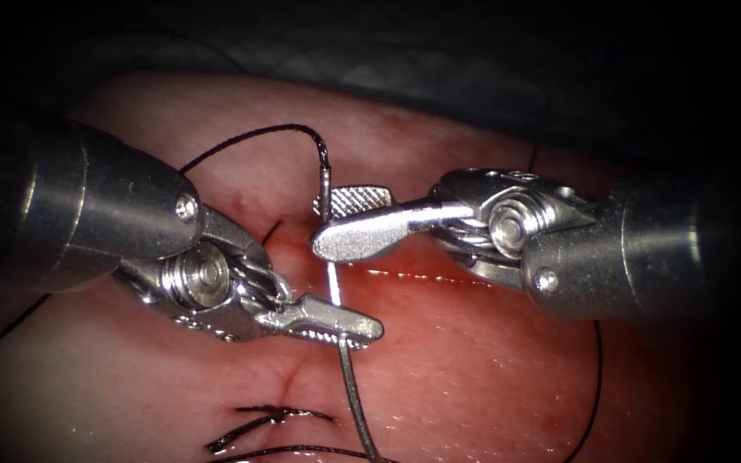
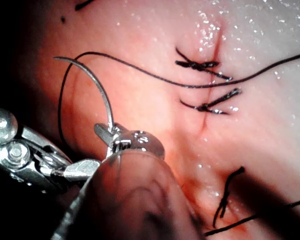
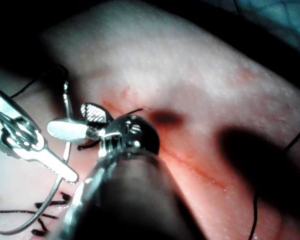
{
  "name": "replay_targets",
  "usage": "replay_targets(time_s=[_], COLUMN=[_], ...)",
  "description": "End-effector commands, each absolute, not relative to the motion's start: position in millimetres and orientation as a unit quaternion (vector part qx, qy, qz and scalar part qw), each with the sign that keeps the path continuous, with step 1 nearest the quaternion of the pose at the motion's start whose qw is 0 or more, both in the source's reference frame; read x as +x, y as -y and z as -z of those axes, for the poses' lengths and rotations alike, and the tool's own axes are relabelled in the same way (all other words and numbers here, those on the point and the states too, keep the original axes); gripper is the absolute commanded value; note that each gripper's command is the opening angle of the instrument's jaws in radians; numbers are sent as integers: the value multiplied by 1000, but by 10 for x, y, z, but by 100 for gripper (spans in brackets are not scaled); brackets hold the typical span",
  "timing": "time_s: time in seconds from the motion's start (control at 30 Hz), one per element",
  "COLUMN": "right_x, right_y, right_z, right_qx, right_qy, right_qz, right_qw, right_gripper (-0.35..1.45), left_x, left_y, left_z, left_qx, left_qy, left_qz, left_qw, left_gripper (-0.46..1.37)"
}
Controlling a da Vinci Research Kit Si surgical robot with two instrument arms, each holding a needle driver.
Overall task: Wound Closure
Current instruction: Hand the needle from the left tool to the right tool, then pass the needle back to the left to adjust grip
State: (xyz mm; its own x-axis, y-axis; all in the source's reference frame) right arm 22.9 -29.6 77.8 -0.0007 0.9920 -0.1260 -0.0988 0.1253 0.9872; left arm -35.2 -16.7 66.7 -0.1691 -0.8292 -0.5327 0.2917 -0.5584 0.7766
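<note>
The curved needle [image 1: 336, 283] is gripped mid-curve, clear of the tissue [image 1: 473, 369], by the left tool [image 1: 362, 328]; the right tool [image 1: 336, 223], jaws wide, straddles it near its thread [image 1: 242, 141] end.

Both tools are bright silver metal: the left tool [image 1: 349, 330] has shiny jaws, smooth on the outside, while the right tool [image 1: 336, 221] shows a fine cross-hatched pattern on the inner face of its upper jaw. The needle [image 1: 349, 364] is thin grey steel with a pale glint. The thread [image 1: 250, 141] is black, as are the cut ends of thread [image 1: 255, 424] at the lower centre. The tissue [image 1: 490, 377] is pale pink at the left, deepening to glossy red fluid [image 1: 439, 296] right of centre.
</note>
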Motion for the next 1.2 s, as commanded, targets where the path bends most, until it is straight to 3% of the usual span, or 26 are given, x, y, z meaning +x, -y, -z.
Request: replay_targets(time_s=[0.03,0.1,0.13,0.17,0.33,0.5,0.53,0.57,0.6,0.7,0.83,0.97,1.2], right_x=[230,230,230,230,229,227,227,227,227,226,222,216,210], right_y=[296,296,296,296,293,289,289,289,288,285,276,269,262], right_z=[-778,-778,-778,-778,-779,-781,-781,-781,-781,-782,-785,-790,-796], right_qx=[440,441,440,445,455,442,441,441,438,425,392,365,336], right_qy=[-507,-508,-508,-501,-466,-465,-465,-465,-465,-467,-480,-487,-494], right_qz=[-494,-493,-494,-501,-539,-550,-551,-551,-554,-563,-562,-564,-566], right_qw=[553,552,552,548,534,534,534,534,534,534,549,558,568], right_gripper=[70,34,-7,-35,-35,-35,-35,-35,-35,-35,-35,-35,-35], left_x=[-352,-352,-352,-352,-352,-353,-354,-354,-354,-353,-352,-351,-352], left_y=[167,167,167,167,168,167,167,167,167,167,168,170,174], left_z=[-667,-667,-667,-667,-666,-667,-668,-668,-668,-668,-667,-666,-663], left_qx=[512,512,512,512,511,514,517,517,519,533,545,537,538], left_qy=[259,259,259,259,260,254,252,250,247,251,283,295,294], left_qz=[719,719,719,719,718,724,725,729,732,736,731,740,742], left_qw=[392,392,392,392,394,383,378,373,365,334,296,278,272], left_gripper=[-35,-35,-35,-35,-35,-35,-15,25,52,89,84,96,97])
